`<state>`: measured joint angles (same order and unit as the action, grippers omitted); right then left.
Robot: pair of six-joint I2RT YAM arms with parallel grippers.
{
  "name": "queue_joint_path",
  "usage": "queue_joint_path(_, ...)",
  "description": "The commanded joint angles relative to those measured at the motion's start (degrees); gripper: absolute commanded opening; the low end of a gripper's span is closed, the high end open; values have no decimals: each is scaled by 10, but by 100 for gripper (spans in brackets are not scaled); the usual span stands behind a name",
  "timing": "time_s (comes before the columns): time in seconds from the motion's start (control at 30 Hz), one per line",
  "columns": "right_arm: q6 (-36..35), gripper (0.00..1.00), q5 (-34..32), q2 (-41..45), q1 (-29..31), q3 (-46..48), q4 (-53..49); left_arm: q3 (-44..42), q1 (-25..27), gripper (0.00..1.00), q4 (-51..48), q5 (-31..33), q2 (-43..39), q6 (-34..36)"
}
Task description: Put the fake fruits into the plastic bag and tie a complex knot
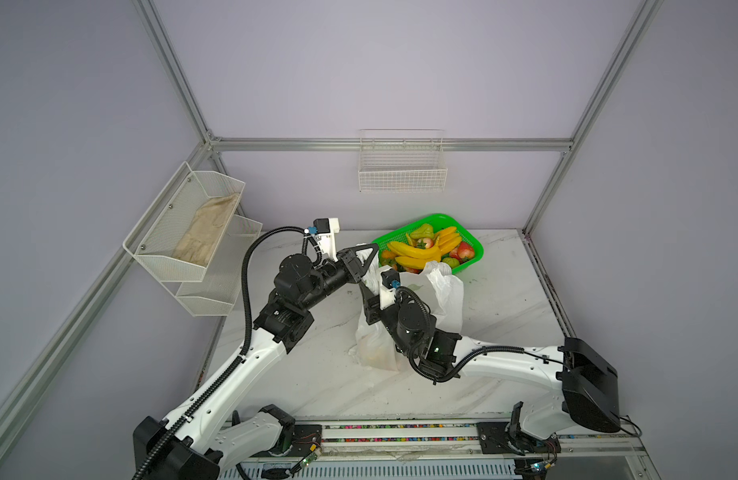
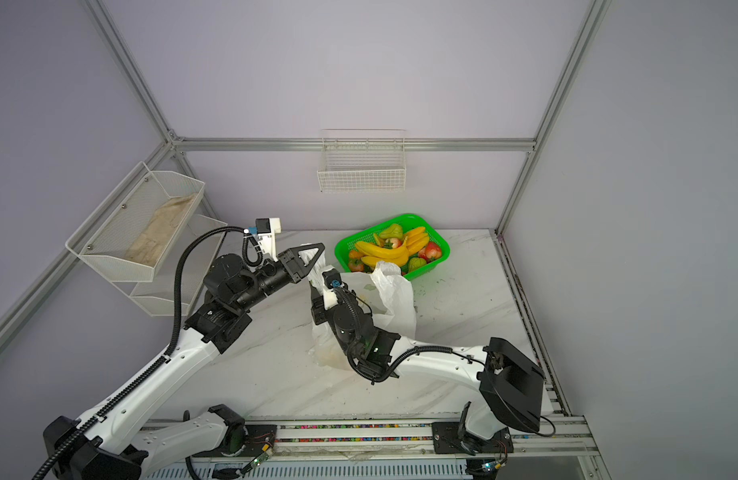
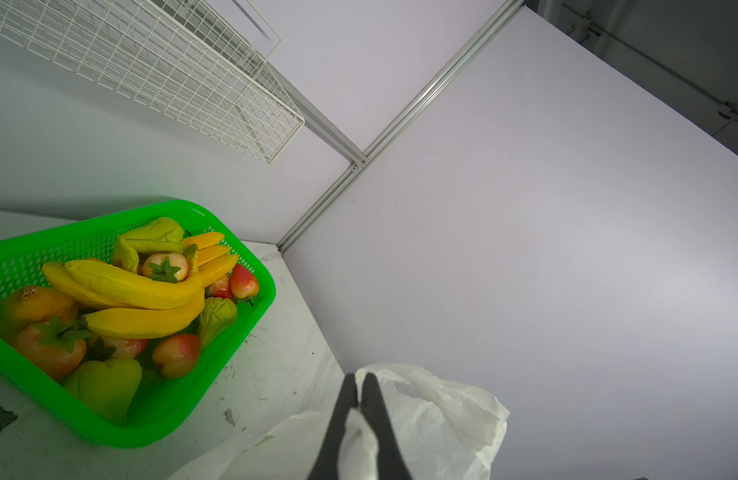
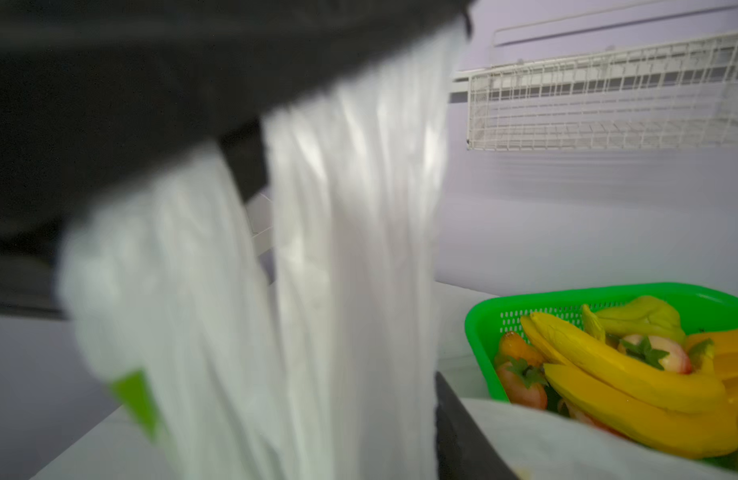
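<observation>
1. Left end effector (image 3: 360, 381) clamped on bag (image 1: 447, 299) handle, mid-bench (image 1: 508, 332).
2. Right end effector (image 1: 368, 304) at the bag mouth; its opening is unclear.
3. Fruits (image 1: 417, 250) sit just beyond, far-right, in basket (image 1: 474, 245) — left arm nearer, but busy.

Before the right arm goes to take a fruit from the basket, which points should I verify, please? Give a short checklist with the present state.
1. Left gripper shut on the plastic bag handle: ok.
2. Bag mouth open wide enough: cannot tell, the right arm covers it.
3. Right gripper empty: cannot tell.
4. Fake fruits lying uncovered in the green basket: ok.
5. Bag bottom resting on the table: ok.
</observation>
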<state>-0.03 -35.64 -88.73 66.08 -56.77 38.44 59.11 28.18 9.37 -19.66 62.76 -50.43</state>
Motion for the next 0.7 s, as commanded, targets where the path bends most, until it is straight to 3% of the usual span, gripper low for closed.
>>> queue_joint_path(0.0,10,35,-108,-20,3,13,33,-24,-4,0,26,12,-15,-3)
queue_joint_path(0.33,15,14,0,-15,3,91,73,-9,-20,1,0,25,-19,47)
queue_joint_path(0.67,5,8,60,3,0,104,83,3,-26,19,-14,23,-12,92)
